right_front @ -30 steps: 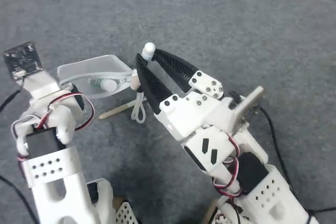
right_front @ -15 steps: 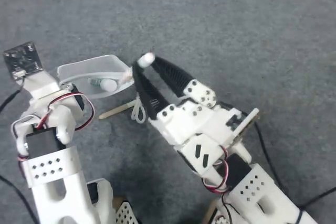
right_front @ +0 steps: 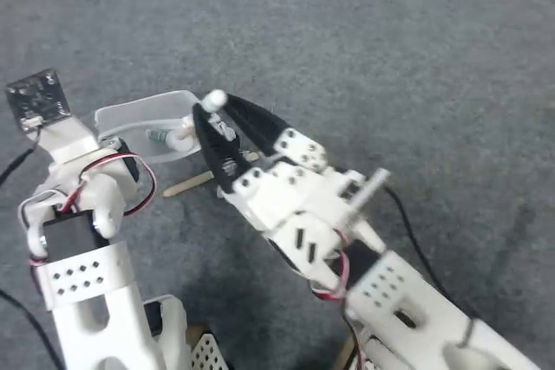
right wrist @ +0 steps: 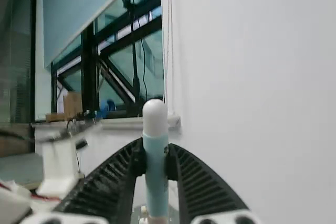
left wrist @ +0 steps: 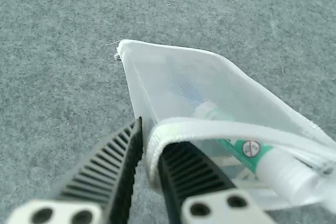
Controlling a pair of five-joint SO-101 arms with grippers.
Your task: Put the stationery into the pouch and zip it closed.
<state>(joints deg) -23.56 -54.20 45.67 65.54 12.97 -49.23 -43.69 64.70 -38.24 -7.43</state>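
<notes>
Surface: desk (right_front: 416,58) with a grey felt-like top.

Left gripper (left wrist: 149,153): fingers closed together on the white zipper band of the pouch (right_front: 143,119), pinching it at one end of the mouth. The pouch is translucent. It sits in the left half of the desk, about midway between the far and near edges, with its mouth turned toward the right arm.

Inside the pouch: a green-labelled tube (left wrist: 236,142) with a white cap, lying along the lower side near the mouth.

Right gripper (right wrist: 155,153): clamped on a pen (right wrist: 155,121) with a pale blue barrel and a white cap. The cap sticks out past the fingertips and the barrel runs down between the two black fingers. From the high view this gripper is just beside the open end of the pouch, on its right side, with the cap toward the desk's far edge.

The pen's lower end shows past the fingers, over the pouch mouth, but contact cannot be told.

Wooden stick (right_front: 186,185): flat on the desk, on the near-edge side of the pouch, between the two arms. One end runs under the right gripper.
</notes>
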